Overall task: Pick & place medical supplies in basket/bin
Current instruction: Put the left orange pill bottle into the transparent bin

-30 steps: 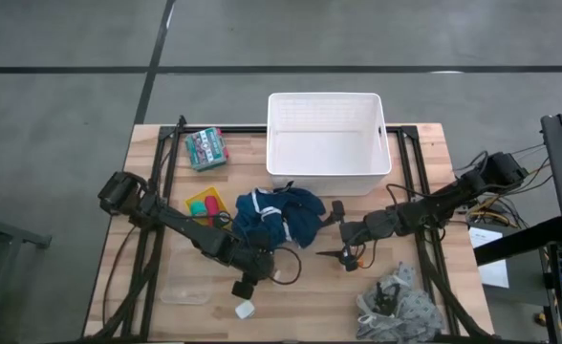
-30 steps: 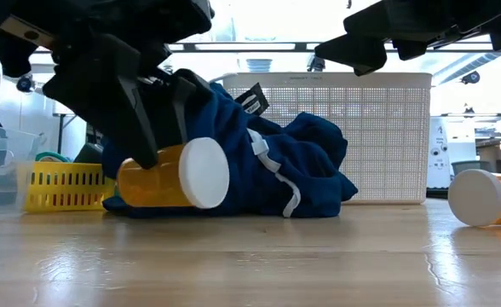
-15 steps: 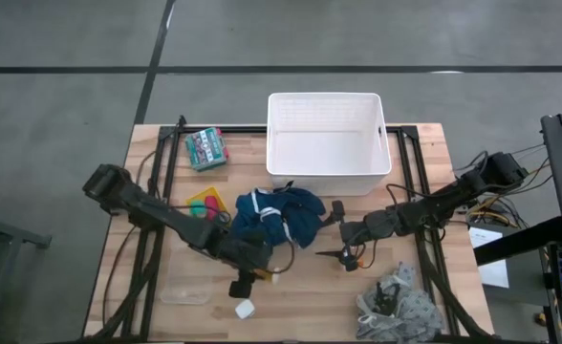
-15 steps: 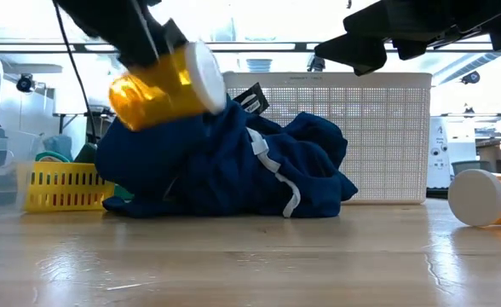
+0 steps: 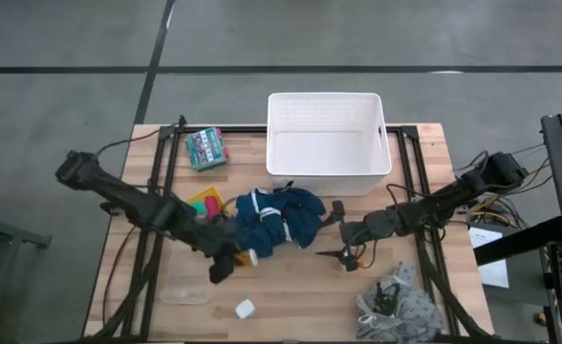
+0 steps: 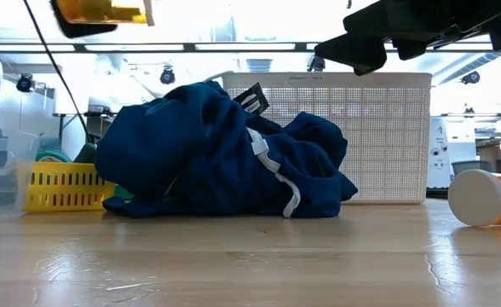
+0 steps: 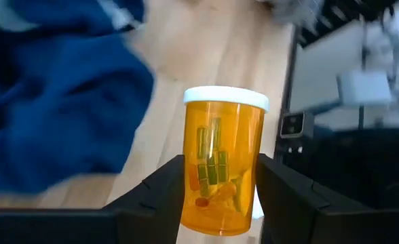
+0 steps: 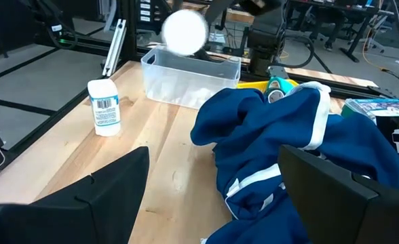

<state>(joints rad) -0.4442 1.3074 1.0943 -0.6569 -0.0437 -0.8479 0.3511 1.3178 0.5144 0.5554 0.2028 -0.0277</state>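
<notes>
So the left gripper (image 7: pixel 216 186) has its fingers pinching the orange pill bottle (image 7: pixel 221 176) from both sides, white cap pointing away from the wrist, lifted clear beside the blue garment (image 5: pixel 279 218). The white tub (image 5: pixel 328 143) sits farther off, beyond that garment. Right gripper (image 5: pixel 343 231) hangs spread, holding nothing.
</notes>
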